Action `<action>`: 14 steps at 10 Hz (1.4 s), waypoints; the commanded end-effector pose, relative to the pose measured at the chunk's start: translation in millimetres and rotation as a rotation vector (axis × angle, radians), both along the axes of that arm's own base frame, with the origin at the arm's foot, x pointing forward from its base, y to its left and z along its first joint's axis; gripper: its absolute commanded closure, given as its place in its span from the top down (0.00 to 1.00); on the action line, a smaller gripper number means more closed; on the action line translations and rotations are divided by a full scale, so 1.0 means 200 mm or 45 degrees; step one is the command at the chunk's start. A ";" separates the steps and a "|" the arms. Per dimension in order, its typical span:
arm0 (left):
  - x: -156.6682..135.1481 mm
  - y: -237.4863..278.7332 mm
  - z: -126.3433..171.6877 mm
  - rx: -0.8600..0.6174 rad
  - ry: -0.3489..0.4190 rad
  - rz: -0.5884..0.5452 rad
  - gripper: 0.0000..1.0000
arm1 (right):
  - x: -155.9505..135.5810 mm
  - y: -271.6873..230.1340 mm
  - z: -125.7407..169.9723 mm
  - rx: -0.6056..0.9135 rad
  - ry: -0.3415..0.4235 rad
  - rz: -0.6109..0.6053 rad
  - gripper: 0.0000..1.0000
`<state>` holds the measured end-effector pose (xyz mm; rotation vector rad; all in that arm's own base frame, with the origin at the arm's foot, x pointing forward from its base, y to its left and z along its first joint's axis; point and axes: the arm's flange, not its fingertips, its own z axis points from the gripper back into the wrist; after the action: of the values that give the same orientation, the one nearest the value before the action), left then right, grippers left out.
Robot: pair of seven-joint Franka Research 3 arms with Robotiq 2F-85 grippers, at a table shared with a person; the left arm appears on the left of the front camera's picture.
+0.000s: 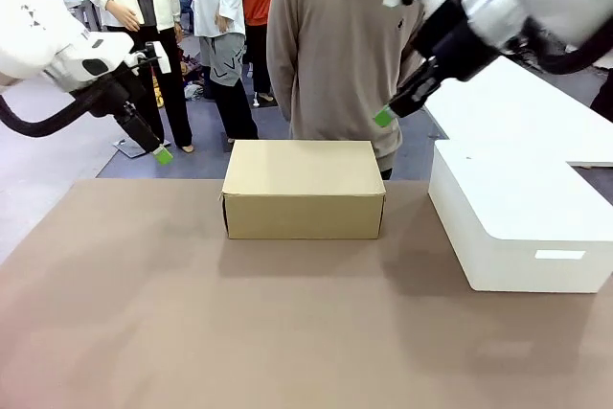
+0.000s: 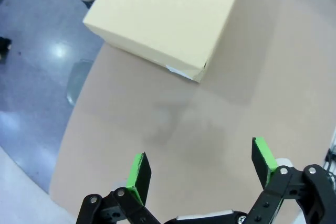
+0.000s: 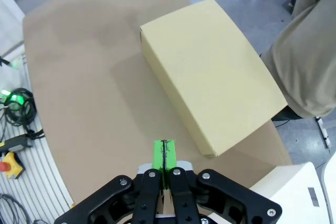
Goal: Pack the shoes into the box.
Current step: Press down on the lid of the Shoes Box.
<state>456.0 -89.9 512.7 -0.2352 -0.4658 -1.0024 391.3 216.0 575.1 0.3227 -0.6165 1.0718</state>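
The tan cardboard box (image 1: 303, 189) stands closed at the far middle of the table, its lid flat; it also appears as the box (image 2: 168, 19) and the box (image 3: 212, 72) in the wrist views. The shoes are out of view. My left gripper (image 1: 161, 152) hangs in the air left of the box, and in the left wrist view the left gripper (image 2: 202, 169) is open with nothing between its green pads. My right gripper (image 1: 385, 117) hovers high by the box's near right corner; in the right wrist view the right gripper (image 3: 164, 156) is shut, pads pressed together, holding nothing.
A large white plastic box (image 1: 522, 227) sits at the right of the table. A person in a grey-brown sweater (image 1: 335, 35) stands right behind the tan box. The near half of the brown table (image 1: 239, 332) is bare.
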 end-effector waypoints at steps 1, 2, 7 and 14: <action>-0.11 0.01 -0.02 -0.020 -0.107 0.010 1.00 | 0.11 0.10 -0.03 -0.027 -0.002 -0.029 0.00; -0.14 -0.01 -0.01 -0.025 -0.174 0.048 1.00 | 0.16 0.15 -0.07 -0.059 -0.017 -0.039 0.00; -0.14 -0.02 0.05 -0.017 -0.216 0.062 1.00 | 0.14 0.15 -0.12 -0.050 -0.008 -0.003 0.00; -0.14 -0.02 0.05 -0.017 -0.216 0.062 1.00 | 0.23 0.23 -0.11 -0.048 0.015 -0.069 0.00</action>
<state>427.3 -94.6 519.0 -0.1453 -0.6425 -0.9870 425.6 251.6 553.0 0.2782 -0.5942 1.0703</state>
